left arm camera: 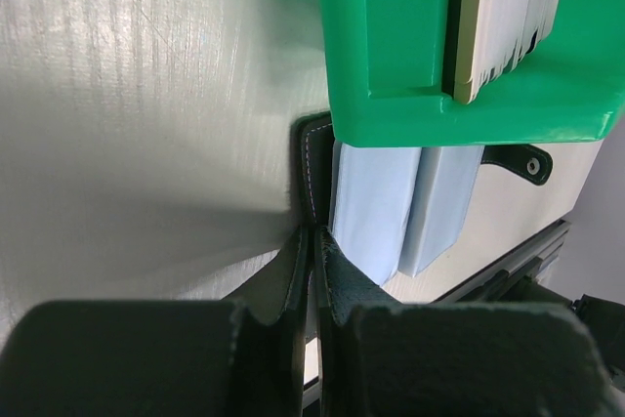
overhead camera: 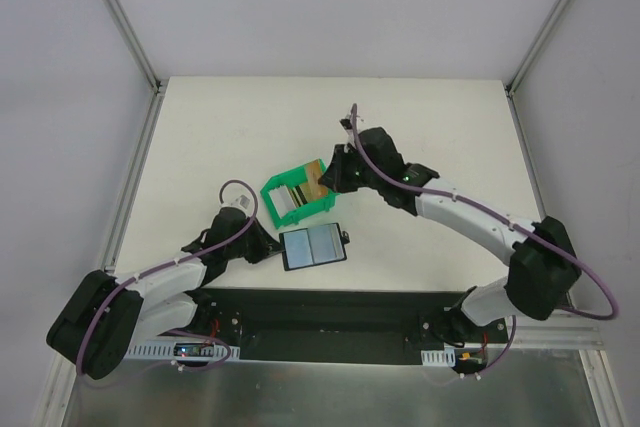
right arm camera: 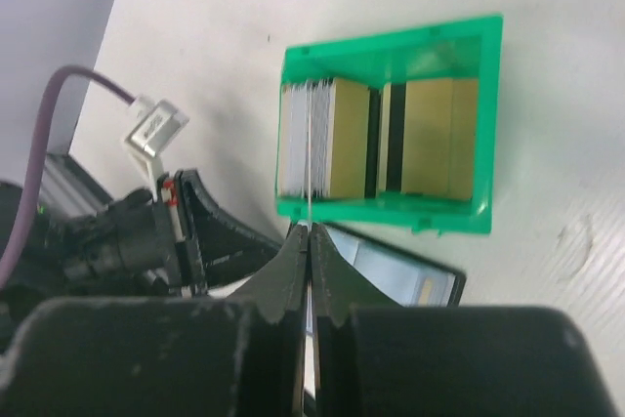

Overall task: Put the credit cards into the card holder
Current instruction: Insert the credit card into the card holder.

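The card holder (overhead camera: 313,247) lies open on the table, bluish-grey inside (left arm camera: 376,204), its tab (left arm camera: 518,159) at the right side. My left gripper (overhead camera: 268,244) is shut on its left edge (left arm camera: 312,231). It also shows in the right wrist view (right arm camera: 391,275). Several credit cards stand in a green bin (overhead camera: 297,197): a white stack (right arm camera: 301,139) and gold ones (right arm camera: 430,134). My right gripper (overhead camera: 338,173) hovers over the bin's right end, shut on one thin white card (right arm camera: 310,168) seen edge-on, above the bin's front rim.
The green bin (right arm camera: 391,210) stands just behind the card holder and nearly touches it. The left arm's fingers (right arm camera: 210,231) and purple cable (right arm camera: 59,114) lie left of the bin. A black strip (overhead camera: 320,307) runs along the table's near edge.
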Robot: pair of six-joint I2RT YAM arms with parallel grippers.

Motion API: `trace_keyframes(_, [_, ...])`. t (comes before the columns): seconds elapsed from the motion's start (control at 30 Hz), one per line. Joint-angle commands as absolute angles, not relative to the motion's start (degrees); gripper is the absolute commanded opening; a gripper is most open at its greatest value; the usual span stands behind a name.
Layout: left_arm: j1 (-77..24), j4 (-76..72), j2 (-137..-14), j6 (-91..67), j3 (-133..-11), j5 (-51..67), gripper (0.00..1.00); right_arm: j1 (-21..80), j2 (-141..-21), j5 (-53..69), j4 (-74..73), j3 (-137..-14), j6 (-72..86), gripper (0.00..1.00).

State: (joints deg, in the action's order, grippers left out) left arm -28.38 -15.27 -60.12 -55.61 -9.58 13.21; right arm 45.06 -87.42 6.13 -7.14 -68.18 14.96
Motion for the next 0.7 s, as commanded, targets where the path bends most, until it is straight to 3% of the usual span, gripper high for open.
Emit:
trace_keyframes(0.0, [-27.86, -9.67, -60.29, -51.77, -6.86, 13.71, 0.0, 46.4, -79.99, 10.9, 4.55, -56.19, 24.07, 0.0])
trace_keyframes(0.33, [-27.86, -9.58, -57.75, -51.06, -4.57, 16.52, 0.0, 54.49, -79.18, 8.88, 22.04, -35.88, 35.41, 0.0])
trace_keyframes(0.67, [-27.86, -8.09, -57.48, -50.36, -4.04, 16.35, 0.0, 54.58, -84.2, 10.99, 24.96, -34.02, 35.86, 0.0])
